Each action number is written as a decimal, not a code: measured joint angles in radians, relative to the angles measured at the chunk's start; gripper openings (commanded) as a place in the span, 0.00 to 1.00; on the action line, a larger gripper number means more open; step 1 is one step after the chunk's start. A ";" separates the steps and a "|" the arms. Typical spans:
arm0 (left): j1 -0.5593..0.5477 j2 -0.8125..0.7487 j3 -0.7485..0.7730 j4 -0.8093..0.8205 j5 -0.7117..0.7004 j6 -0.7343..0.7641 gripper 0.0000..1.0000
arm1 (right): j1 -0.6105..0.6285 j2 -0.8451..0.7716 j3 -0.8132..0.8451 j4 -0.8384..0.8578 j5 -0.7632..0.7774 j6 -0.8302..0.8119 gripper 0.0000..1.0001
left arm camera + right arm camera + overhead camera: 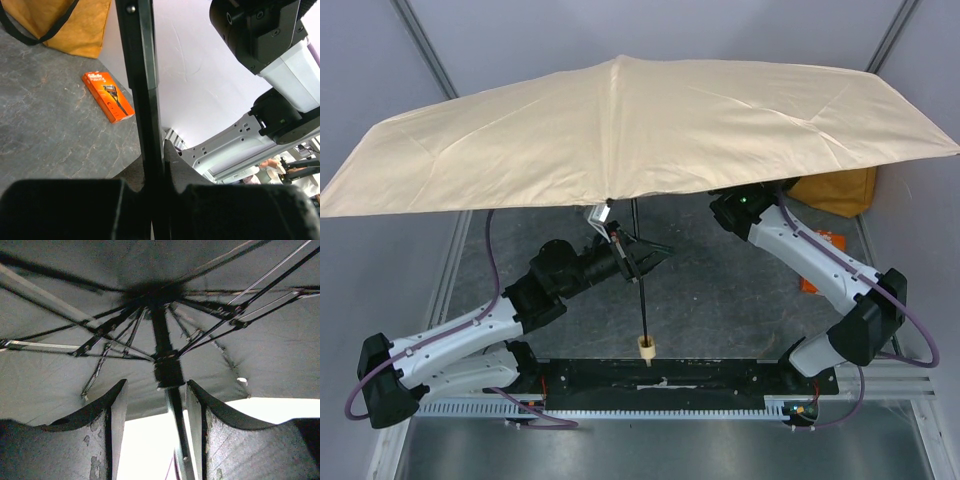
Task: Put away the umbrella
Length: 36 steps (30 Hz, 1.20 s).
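Overhead, the umbrella (620, 130) stands open, its cloth spread above the counter (720, 290), with its knob (646, 347) hanging low near the near edge. The left pincer (638, 255) is clamped tight on the black shaft (642, 300). The right pincer (156, 390), under the cloth, straddles the shaft partly open, with a gap beside one finger.
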 measured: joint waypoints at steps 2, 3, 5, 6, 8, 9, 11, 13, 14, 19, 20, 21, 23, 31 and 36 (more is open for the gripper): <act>0.001 -0.001 0.000 -0.013 -0.001 0.000 0.02 | 0.000 0.012 0.001 0.000 0.016 -0.008 0.55; -0.001 -0.001 0.000 -0.020 0.002 0.001 0.02 | -0.003 0.020 0.002 0.000 0.027 -0.010 0.55; -0.002 -0.001 0.000 -0.029 0.007 0.002 0.02 | -0.006 0.032 0.008 -0.009 0.041 -0.012 0.57; -0.002 -0.002 0.000 -0.034 0.006 0.001 0.02 | -0.007 0.039 0.015 -0.017 0.040 -0.014 0.57; 0.000 -0.004 0.000 -0.044 0.000 0.001 0.02 | -0.006 0.046 0.024 -0.029 0.047 -0.020 0.55; 0.000 -0.008 0.000 -0.050 0.000 0.001 0.02 | -0.005 0.046 0.024 -0.030 0.047 -0.022 0.55; 0.000 -0.013 0.000 -0.056 0.000 0.001 0.02 | -0.005 0.046 0.024 -0.027 0.048 -0.024 0.52; 0.000 -0.016 0.000 -0.058 -0.001 0.001 0.02 | -0.005 0.046 0.024 -0.024 0.048 -0.024 0.47; 0.000 -0.017 0.000 -0.060 -0.002 0.001 0.02 | -0.005 0.046 0.024 -0.021 0.048 -0.024 0.39; 0.000 -0.017 0.001 -0.059 -0.007 0.000 0.02 | -0.003 0.049 0.025 -0.006 0.040 -0.035 0.04; 0.000 -0.016 0.003 -0.058 -0.007 0.000 0.02 | -0.003 0.050 0.025 -0.003 0.040 -0.043 0.00; 0.000 -0.016 0.005 -0.058 -0.006 -0.002 0.02 | -0.003 0.050 0.025 -0.002 0.040 -0.048 0.00; 0.000 -0.016 0.006 -0.059 -0.008 -0.003 0.02 | -0.005 0.051 0.027 0.000 0.040 -0.050 0.00; -0.009 -0.016 0.054 -0.182 -0.108 0.007 0.02 | -0.005 0.050 0.138 -0.284 0.093 -0.047 0.00; -0.025 -0.016 0.093 -0.302 -0.195 0.095 0.02 | -0.013 0.008 0.142 -0.413 0.138 -0.015 0.00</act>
